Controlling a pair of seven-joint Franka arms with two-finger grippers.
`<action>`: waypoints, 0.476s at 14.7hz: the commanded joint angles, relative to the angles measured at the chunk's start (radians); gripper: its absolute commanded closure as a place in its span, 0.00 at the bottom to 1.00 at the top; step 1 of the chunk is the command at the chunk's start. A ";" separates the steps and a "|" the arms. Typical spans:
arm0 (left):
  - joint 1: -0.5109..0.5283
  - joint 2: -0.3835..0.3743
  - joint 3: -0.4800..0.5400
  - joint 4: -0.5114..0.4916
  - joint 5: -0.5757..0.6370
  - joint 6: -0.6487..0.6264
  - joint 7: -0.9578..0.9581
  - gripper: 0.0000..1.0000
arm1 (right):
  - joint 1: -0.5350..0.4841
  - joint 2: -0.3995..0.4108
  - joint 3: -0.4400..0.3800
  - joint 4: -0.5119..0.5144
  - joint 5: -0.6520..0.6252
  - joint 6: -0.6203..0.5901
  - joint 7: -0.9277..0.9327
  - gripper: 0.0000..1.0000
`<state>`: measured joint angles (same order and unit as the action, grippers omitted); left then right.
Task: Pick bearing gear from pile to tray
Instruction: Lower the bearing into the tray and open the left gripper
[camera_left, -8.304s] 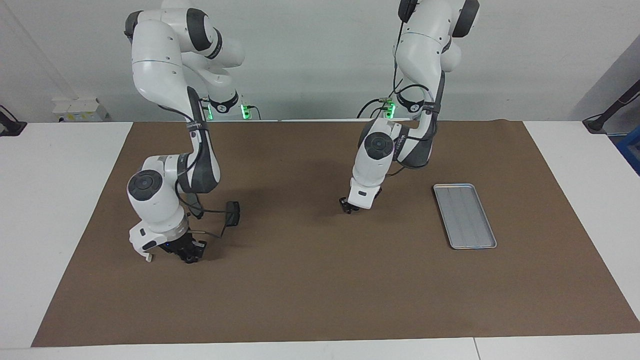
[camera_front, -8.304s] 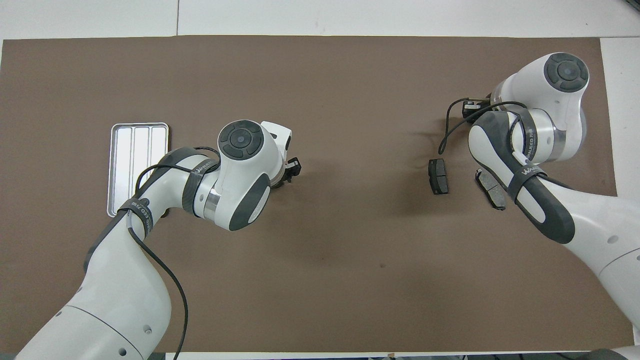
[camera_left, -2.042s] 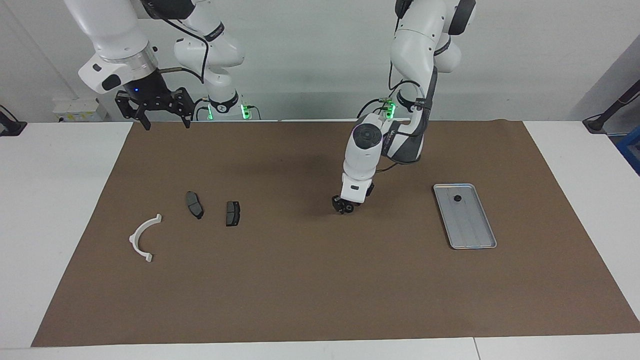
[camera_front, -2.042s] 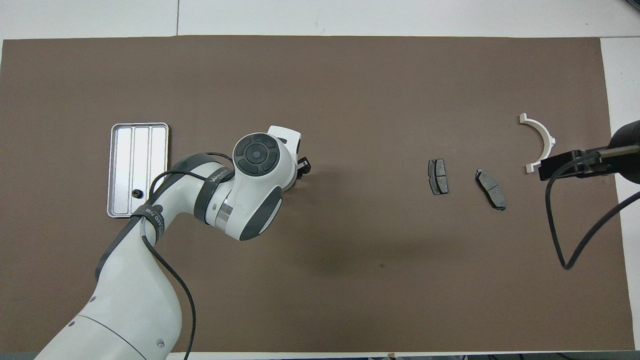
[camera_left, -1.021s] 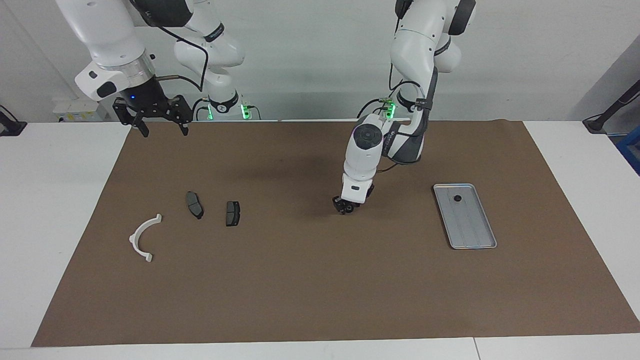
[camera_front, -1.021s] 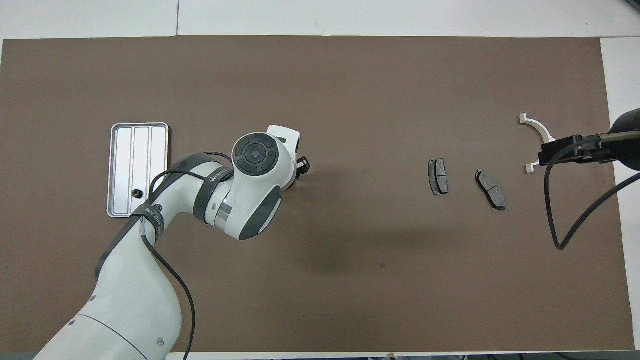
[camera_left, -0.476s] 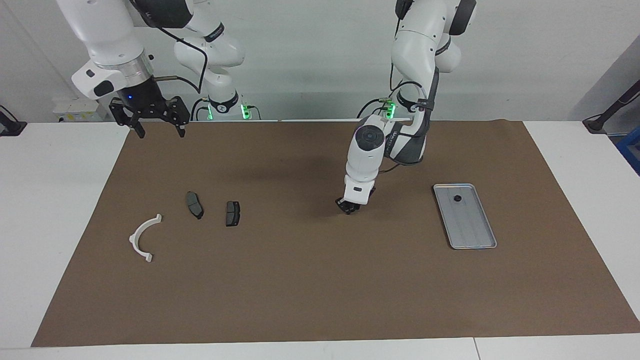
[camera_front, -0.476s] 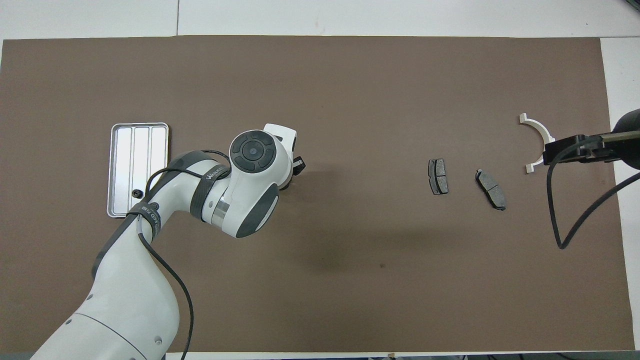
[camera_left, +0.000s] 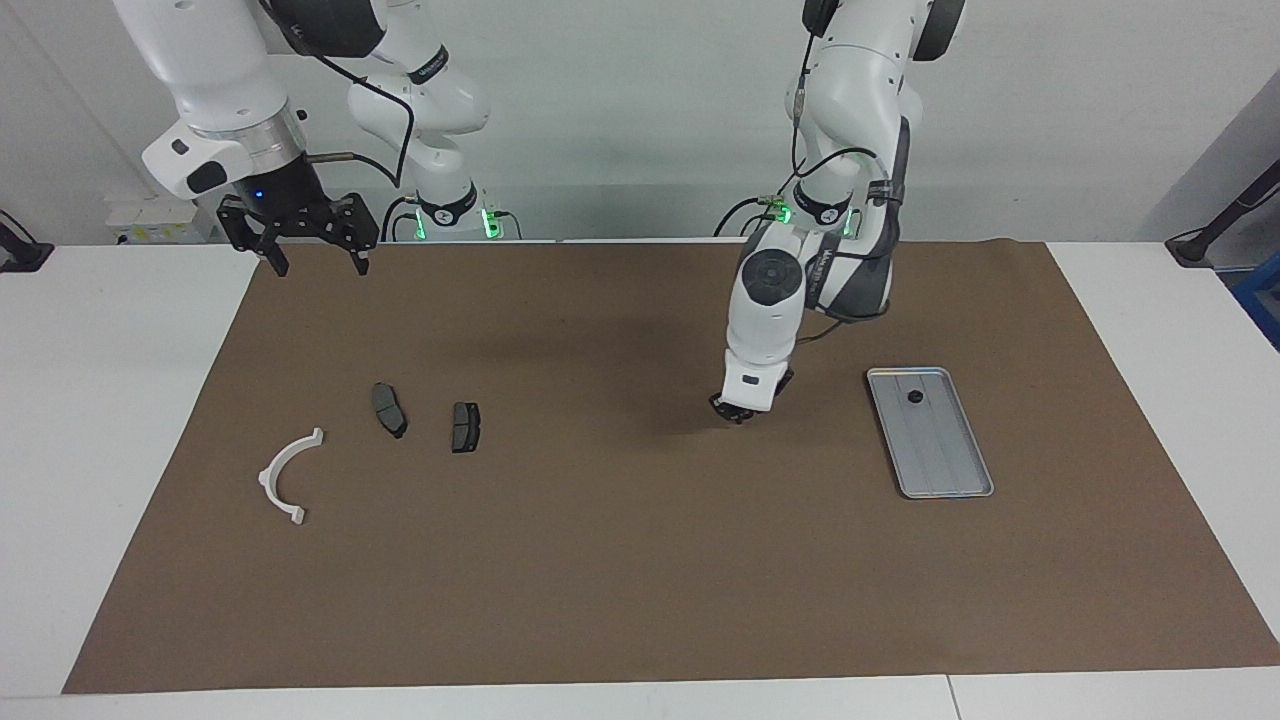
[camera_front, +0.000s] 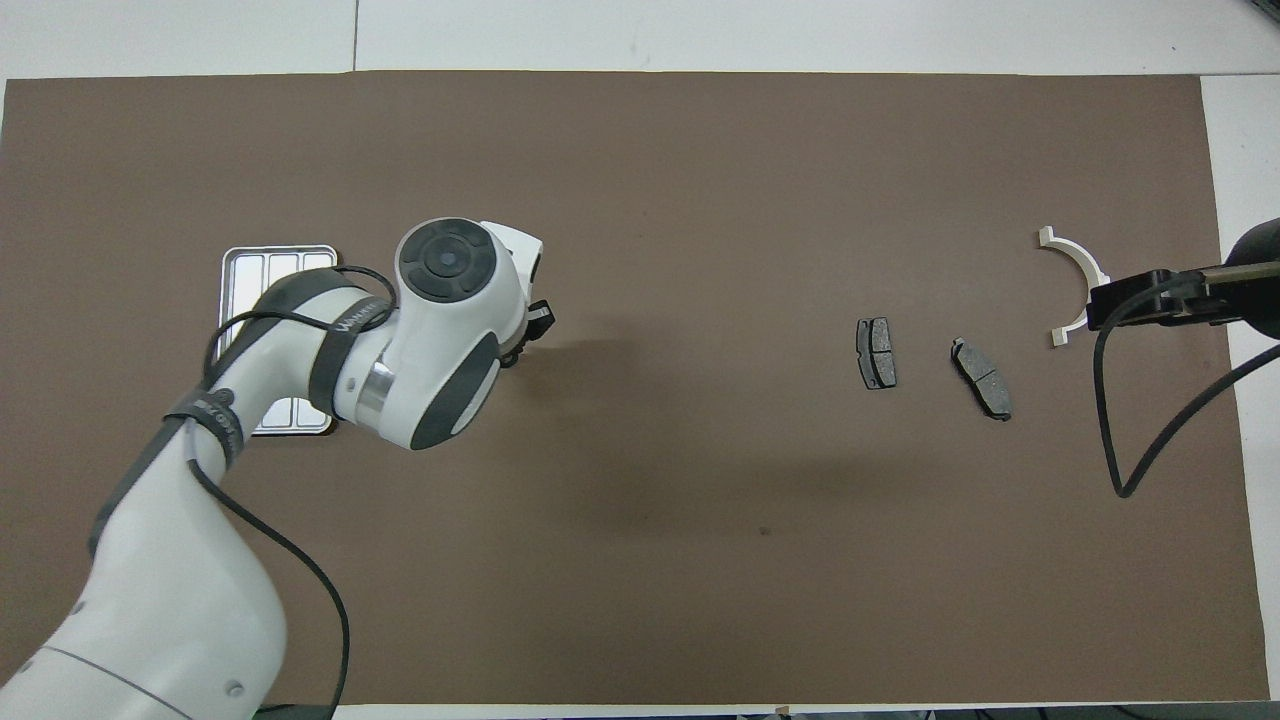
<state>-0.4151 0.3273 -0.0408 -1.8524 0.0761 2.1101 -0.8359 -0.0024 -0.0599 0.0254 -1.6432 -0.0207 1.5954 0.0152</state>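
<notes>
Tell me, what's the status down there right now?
Right gripper open, raised at its own end, waiting. Left gripper low over the mat beside the tray. One small black piece in the tray. Nothing in the way.

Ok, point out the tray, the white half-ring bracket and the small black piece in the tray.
tray (camera_left: 950, 480), facing view, bare ridged floor.
white half-ring bracket (camera_left: 272, 470), facing view, middle of the arc.
small black piece (camera_left: 914, 397), facing view, its top.

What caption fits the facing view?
Left gripper low over the mat beside the tray holding one black piece; right gripper waits raised.
</notes>
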 joint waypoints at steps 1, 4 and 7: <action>0.163 -0.100 -0.010 -0.059 0.001 -0.035 0.251 1.00 | -0.013 -0.003 0.010 -0.006 0.001 0.014 0.015 0.00; 0.304 -0.094 -0.010 -0.056 -0.060 -0.006 0.473 1.00 | -0.013 -0.001 0.010 -0.004 0.002 0.014 0.017 0.00; 0.383 -0.082 -0.010 -0.057 -0.102 0.059 0.572 1.00 | -0.010 -0.001 0.010 -0.004 0.007 0.014 0.017 0.00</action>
<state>-0.0638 0.2478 -0.0368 -1.8881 -0.0043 2.1183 -0.3020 -0.0024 -0.0599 0.0262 -1.6432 -0.0203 1.5954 0.0153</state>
